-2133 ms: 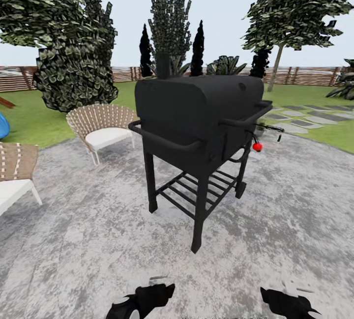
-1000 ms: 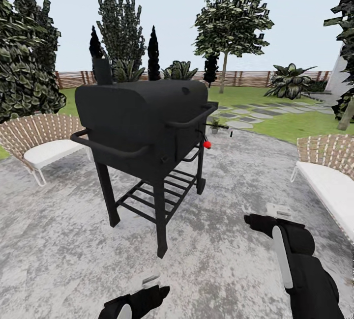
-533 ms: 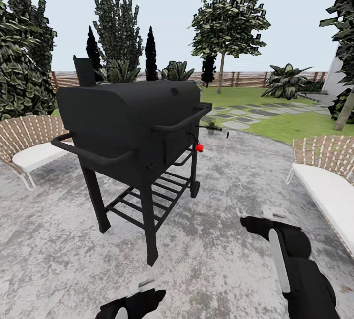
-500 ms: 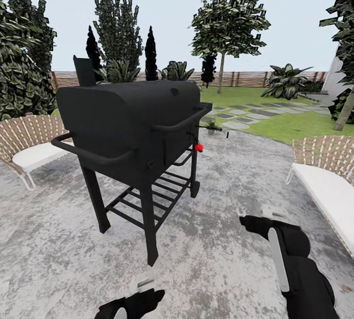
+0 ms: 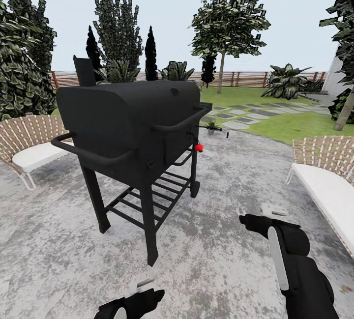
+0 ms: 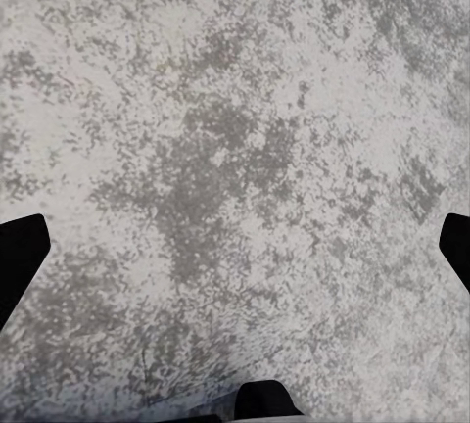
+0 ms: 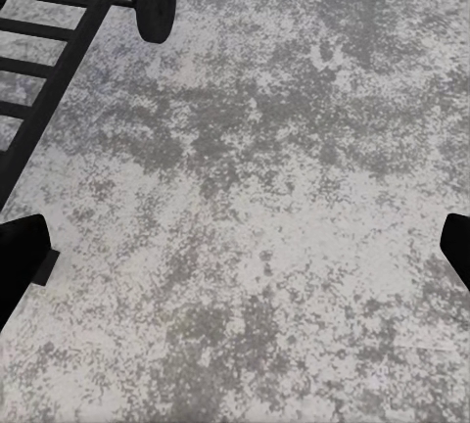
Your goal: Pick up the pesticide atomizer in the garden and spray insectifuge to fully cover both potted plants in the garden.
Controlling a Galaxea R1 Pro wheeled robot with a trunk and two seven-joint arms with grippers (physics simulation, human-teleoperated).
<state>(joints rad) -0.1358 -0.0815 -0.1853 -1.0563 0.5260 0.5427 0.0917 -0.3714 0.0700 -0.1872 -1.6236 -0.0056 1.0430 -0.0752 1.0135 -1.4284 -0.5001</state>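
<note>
Jaws: both grippers spread wide over bare patio, holding nothing, fingertips at the edges of each wrist view. Left gripper low and near; right gripper raised ahead of its arm. Change since half a second ago: none, view and arms as before. Grill centre-left, its wheel in the right wrist view. Atomizer: a red tip shows beside the grill; bottle not discernible. Chairs at both sides.

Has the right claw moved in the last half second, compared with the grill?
No. The right claw sits at the same spot relative to the black grill and the patio.
</note>
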